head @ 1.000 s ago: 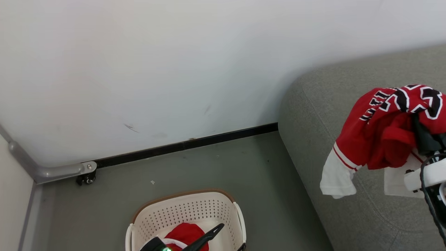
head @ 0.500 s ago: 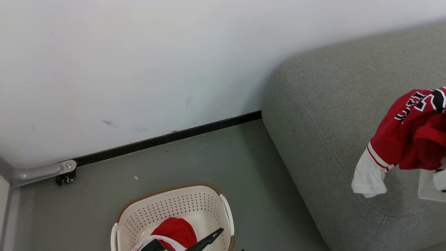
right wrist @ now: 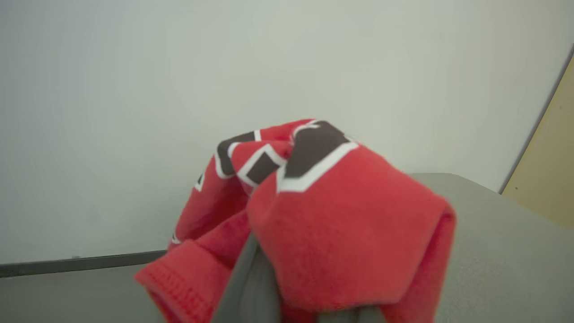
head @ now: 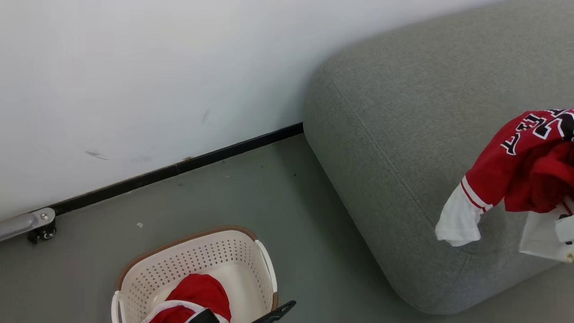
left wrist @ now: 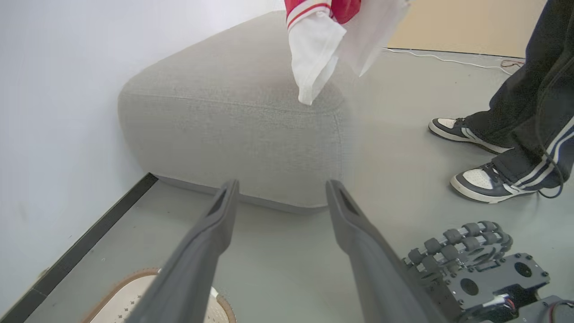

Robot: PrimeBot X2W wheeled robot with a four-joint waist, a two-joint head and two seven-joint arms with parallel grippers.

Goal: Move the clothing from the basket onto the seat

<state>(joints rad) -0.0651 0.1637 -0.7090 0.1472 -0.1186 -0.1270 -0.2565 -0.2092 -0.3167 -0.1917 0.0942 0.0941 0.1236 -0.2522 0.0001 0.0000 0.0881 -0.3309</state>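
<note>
My right gripper is shut on a piece of the clothing (head: 524, 166), a red garment with white trim and black-and-white lettering. It hangs above the grey seat (head: 403, 134), near its front. In the right wrist view the garment (right wrist: 336, 215) drapes over my grey fingers (right wrist: 249, 291). More red clothing (head: 197, 294) lies in the cream basket (head: 251, 264) on the floor. My left gripper (head: 244, 315) is open and empty at the basket's right rim. Its wrist view shows the open left gripper (left wrist: 280, 186) pointing at the seat (left wrist: 233, 116), with the hanging garment (left wrist: 314, 54) above and the basket rim (left wrist: 121, 291) below.
A white wall (head: 157, 67) with a black baseboard runs behind the basket and seat. A metal rail foot (head: 31, 224) sits at the far left. A person's feet in sneakers (left wrist: 484, 184) stand right of the seat, near my wheeled base (left wrist: 471, 244).
The head camera has swung right, so basket and wall slid left. The held garment sits further in over the seat. The left fingertip has gone from over the basket to past its right rim.
</note>
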